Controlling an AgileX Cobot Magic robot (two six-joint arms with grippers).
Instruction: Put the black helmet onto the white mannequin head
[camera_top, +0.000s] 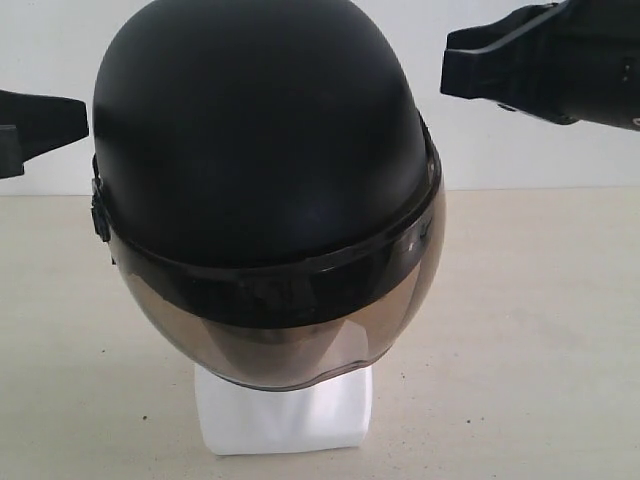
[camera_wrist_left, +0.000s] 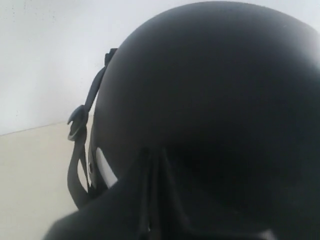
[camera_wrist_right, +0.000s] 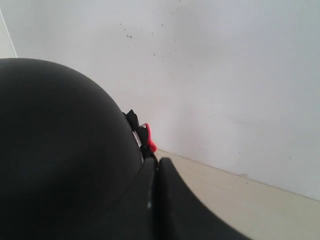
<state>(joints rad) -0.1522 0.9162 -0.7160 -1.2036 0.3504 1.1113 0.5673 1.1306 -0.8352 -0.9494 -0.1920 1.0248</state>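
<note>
The black helmet (camera_top: 260, 140) sits over the white mannequin head, whose blocky neck base (camera_top: 285, 415) shows below the smoky visor (camera_top: 290, 330). My left gripper (camera_top: 84, 122) is level with the helmet's left side, its tip close to the shell, fingers shut on nothing. My right gripper (camera_top: 447, 70) hangs at the upper right, a small gap from the shell, also shut and empty. In the left wrist view the helmet (camera_wrist_left: 215, 100) fills the frame behind the closed left gripper (camera_wrist_left: 155, 152). In the right wrist view the right gripper (camera_wrist_right: 157, 162) lies beside the helmet (camera_wrist_right: 55, 140).
A pale tabletop (camera_top: 540, 330) runs around the head, with a white wall (camera_top: 500, 150) close behind. A black strap with a buckle (camera_wrist_left: 80, 125) hangs at the helmet's side, and a red clip (camera_wrist_right: 149, 137) shows on the other side.
</note>
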